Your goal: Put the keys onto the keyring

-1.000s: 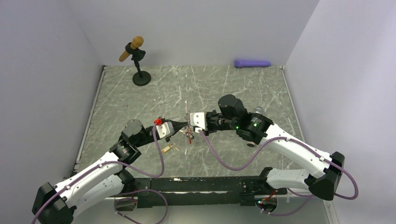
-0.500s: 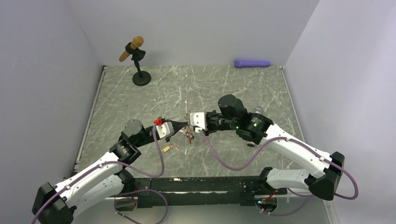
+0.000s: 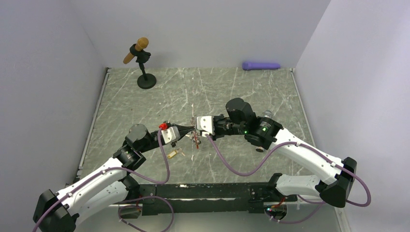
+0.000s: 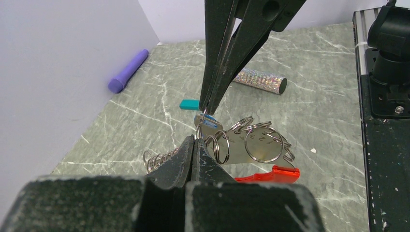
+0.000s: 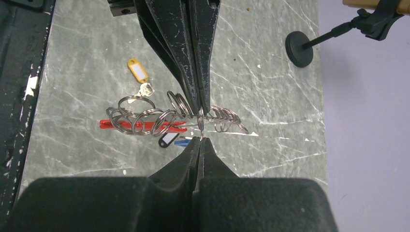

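Left fingers (image 4: 181,159) and right fingers (image 5: 188,157) meet tip to tip, both clamped on one ring of the keyring (image 5: 145,118) between them, apparently steadying it; next, one pair must let go and fetch the yellow-tagged key (image 5: 137,71) near the left fingers.

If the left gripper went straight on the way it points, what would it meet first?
Likely the right gripper: it faces the left gripper tip to tip, both shut, with only a ring of the keyring between them.
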